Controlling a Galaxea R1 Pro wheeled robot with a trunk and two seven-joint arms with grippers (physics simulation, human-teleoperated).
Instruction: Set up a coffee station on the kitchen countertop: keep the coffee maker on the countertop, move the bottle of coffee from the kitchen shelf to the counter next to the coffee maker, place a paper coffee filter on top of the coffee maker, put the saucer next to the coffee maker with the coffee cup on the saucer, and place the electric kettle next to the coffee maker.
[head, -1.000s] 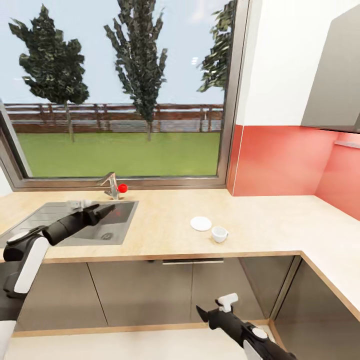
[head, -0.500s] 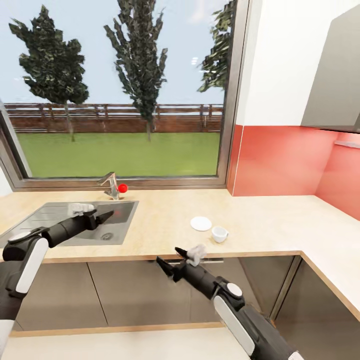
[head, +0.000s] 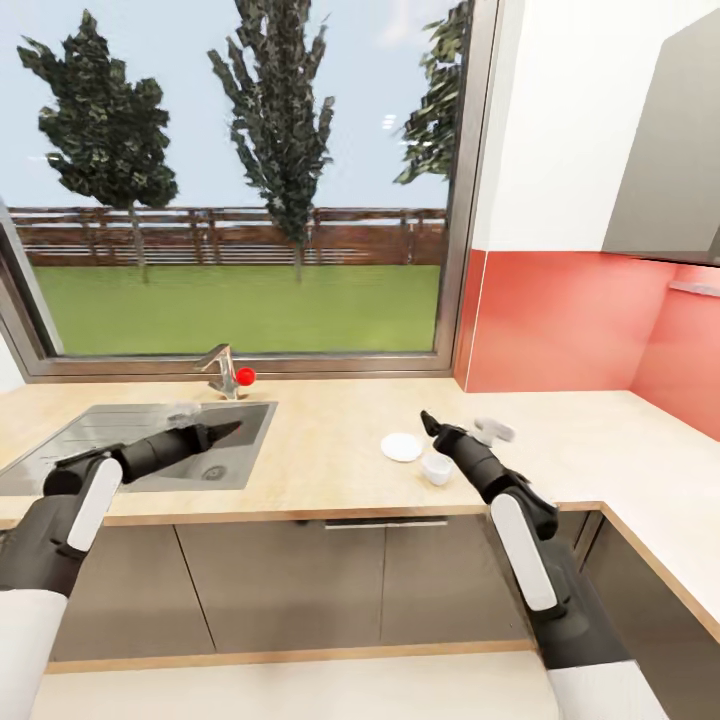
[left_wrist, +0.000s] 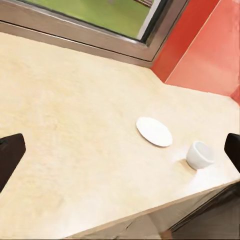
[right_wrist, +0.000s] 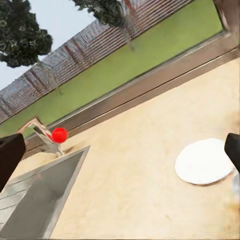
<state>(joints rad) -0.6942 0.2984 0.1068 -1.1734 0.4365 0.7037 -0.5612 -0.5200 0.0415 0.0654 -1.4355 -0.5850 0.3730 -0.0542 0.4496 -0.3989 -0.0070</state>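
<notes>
Coffee cup (head: 437, 467) sits on the worktop (head: 330, 450) just beside the saucer (head: 401, 447); your right hand (head: 433, 424), spread wide and empty, hovers just above it, far nearer than your left.

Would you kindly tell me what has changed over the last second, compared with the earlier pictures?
The right claw rose from below the counter front, near the floor, up and forward over the countertop, and now hovers just above the coffee cup, jaws open, holding nothing. The left claw barely shifted over the sink. The saucer and cup stayed put.
</notes>
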